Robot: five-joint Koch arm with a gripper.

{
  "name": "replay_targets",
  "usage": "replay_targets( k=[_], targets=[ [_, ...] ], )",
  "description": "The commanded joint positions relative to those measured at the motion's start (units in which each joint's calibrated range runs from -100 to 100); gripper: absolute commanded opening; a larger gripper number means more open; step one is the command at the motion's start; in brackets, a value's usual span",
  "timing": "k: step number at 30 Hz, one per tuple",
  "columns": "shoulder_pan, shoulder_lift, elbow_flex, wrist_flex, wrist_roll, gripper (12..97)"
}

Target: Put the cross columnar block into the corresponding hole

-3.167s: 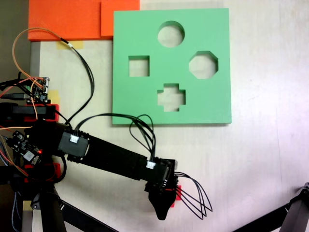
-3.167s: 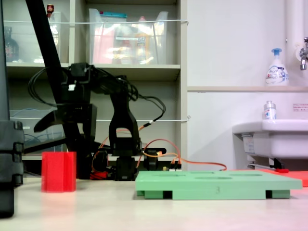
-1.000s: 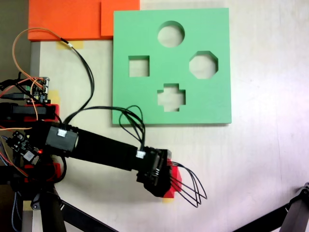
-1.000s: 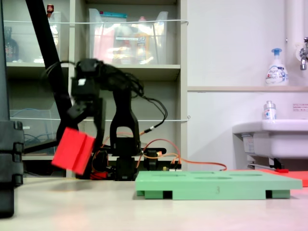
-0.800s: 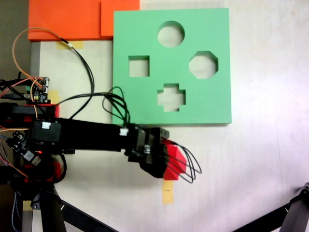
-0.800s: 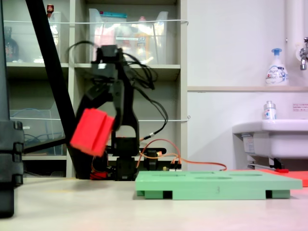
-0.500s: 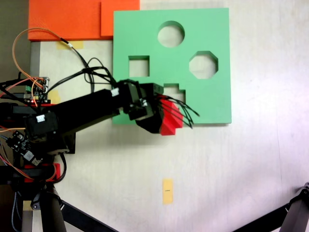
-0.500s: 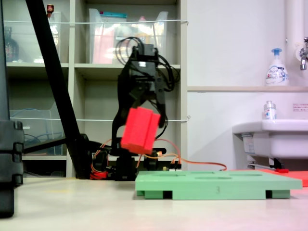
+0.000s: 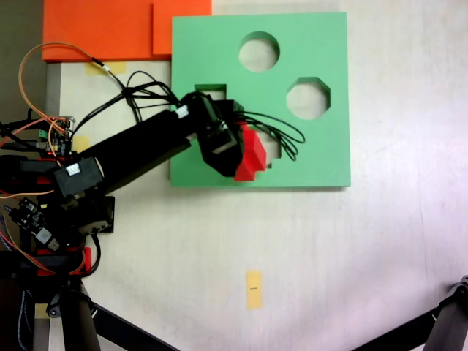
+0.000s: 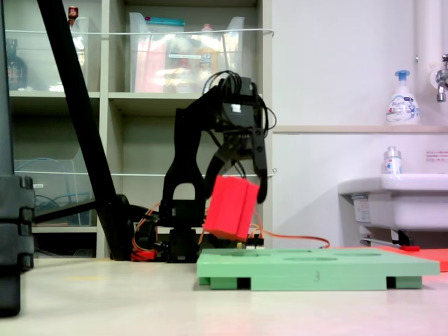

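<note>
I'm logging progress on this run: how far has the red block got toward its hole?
Done: the cross columnar block is picked up, clamped in the hand, and carried over the green board. In hand: it hangs tilted above the board, partly covering the plus-shaped hole in a fixed view. Left: straighten it, line it up, lower it in and let go.

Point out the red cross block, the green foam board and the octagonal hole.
Red plus-shaped block [image 10: 231, 208]: fixed view, its side face.
Square green foam board [image 9: 322, 153]: fixed view, bare top surface.
Octagonal cutout [image 9: 308, 99]: fixed view, its opening.
</note>
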Motion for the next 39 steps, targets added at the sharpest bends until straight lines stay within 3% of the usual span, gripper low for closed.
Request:
replay_targets(
  k=[1,39],
  targets=[
    [0.4,-0.1,3.1,-4.3,0.6,28.9],
    [1.4,11.1,9.0,9.7,0.8,29.4]
  ],
)
